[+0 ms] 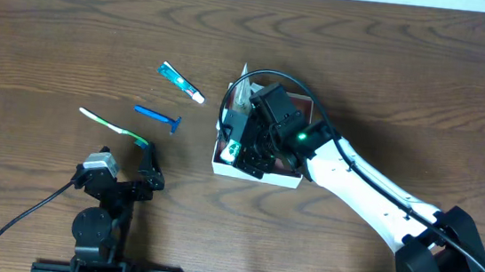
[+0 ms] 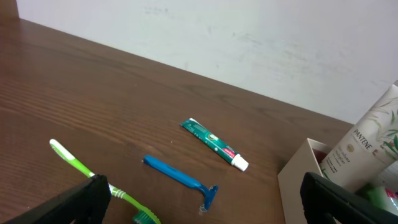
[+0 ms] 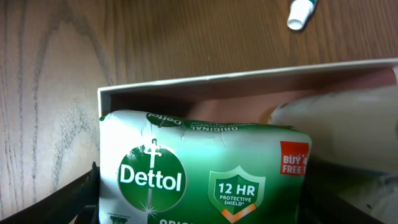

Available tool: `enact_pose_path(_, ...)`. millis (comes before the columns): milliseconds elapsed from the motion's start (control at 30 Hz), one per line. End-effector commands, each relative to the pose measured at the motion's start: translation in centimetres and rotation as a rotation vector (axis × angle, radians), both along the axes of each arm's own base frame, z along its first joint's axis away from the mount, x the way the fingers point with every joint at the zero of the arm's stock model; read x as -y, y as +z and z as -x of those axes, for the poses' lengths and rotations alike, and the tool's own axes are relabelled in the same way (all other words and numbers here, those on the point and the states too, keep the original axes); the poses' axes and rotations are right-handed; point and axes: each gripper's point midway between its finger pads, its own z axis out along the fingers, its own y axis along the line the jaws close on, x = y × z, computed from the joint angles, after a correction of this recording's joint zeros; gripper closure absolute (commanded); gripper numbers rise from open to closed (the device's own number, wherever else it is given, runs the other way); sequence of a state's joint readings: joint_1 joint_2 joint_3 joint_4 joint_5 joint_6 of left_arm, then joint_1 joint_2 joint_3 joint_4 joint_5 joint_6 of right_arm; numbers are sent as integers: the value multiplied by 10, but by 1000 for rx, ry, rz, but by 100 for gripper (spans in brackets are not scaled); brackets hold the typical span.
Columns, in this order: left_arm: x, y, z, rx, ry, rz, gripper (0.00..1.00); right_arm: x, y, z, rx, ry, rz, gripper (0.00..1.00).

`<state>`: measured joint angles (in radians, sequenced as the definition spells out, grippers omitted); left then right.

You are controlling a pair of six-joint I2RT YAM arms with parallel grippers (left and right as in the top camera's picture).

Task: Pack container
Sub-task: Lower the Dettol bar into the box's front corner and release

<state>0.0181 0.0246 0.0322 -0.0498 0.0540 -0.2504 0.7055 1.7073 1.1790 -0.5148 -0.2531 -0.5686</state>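
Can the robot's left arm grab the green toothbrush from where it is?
Probably yes. The left gripper is open right beside the bristle end of the toothbrush, and nothing lies between them or on top of it.

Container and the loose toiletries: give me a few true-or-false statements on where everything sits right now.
1. The toothpaste tube lies on the table, outside the container. True.
2. The blue razor is inside the container. False: it lies on the table between the toothpaste tube and the toothbrush.
3. A Pantene tube leans inside the container. True.
4. The Dettol soap pack lies beside the toothbrush. False: it is at the container, between the fingers of the right gripper.
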Motion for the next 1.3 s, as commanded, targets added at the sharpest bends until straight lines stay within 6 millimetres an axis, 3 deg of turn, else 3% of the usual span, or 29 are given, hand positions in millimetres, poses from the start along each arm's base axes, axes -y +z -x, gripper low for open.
enact_pose_path(0,0,-17,0,-42,-5,0,2,-9,-9,2,1,65,12,33)
enact_pose_path(233,0,-17,0,-42,-5,-1,2,-10,-23,1,-8,78,30,34)
enact_pose_path(633,0,-17,0,-42,-5,0,2,-9,-22,-8,24,75,28,36)
enact_pose_path(933,0,-17,0,-42,-5,0,2,-7,-16,-27,54,16,-8,36)
enact_pose_path(1267,0,-17,0,-42,-5,0,2,-1,-16,-33,34,-37,-18,25)
